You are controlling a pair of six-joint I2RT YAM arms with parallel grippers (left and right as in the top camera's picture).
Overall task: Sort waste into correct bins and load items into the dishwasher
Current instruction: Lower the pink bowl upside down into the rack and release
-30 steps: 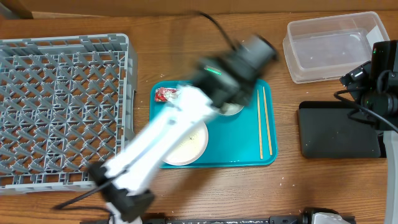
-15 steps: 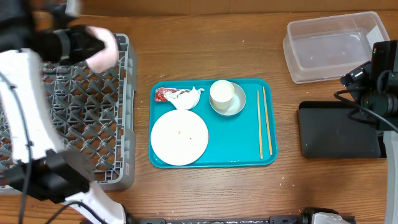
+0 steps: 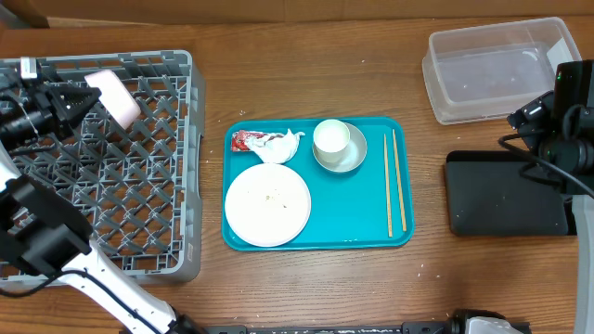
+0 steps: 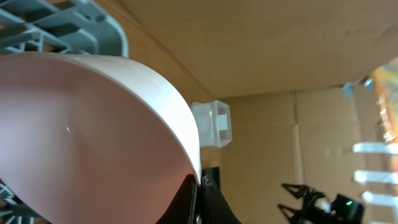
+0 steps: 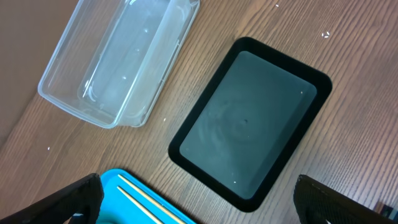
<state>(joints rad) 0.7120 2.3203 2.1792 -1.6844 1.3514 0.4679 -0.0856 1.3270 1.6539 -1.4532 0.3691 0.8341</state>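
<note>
My left gripper (image 3: 82, 100) is shut on the rim of a pale bowl (image 3: 113, 96), held tilted over the back middle of the grey dish rack (image 3: 139, 213). In the left wrist view the bowl (image 4: 81, 137) fills the left and the fingers (image 4: 198, 190) pinch its edge. On the teal tray (image 3: 367, 223) lie a large white plate (image 3: 267, 205) with a few crumbs (image 3: 270, 197), a white cup (image 3: 331, 137) on a small dish (image 3: 351, 160), two chopsticks (image 3: 395, 181), a red wrapper (image 3: 243, 141) and a white tissue (image 3: 282, 145). My right gripper (image 5: 199, 202) is open and empty.
The clear tub (image 3: 497, 70) stands at the back right, with the black tray (image 3: 506, 195) in front of it. Both also show in the right wrist view, the tub (image 5: 118, 56) and the black tray (image 5: 249, 124). The right arm (image 3: 568, 121) hangs over the table's right edge.
My left arm has swung from over the teal tray leftward to the rack's back middle, carrying the bowl. The right arm has not moved.
</note>
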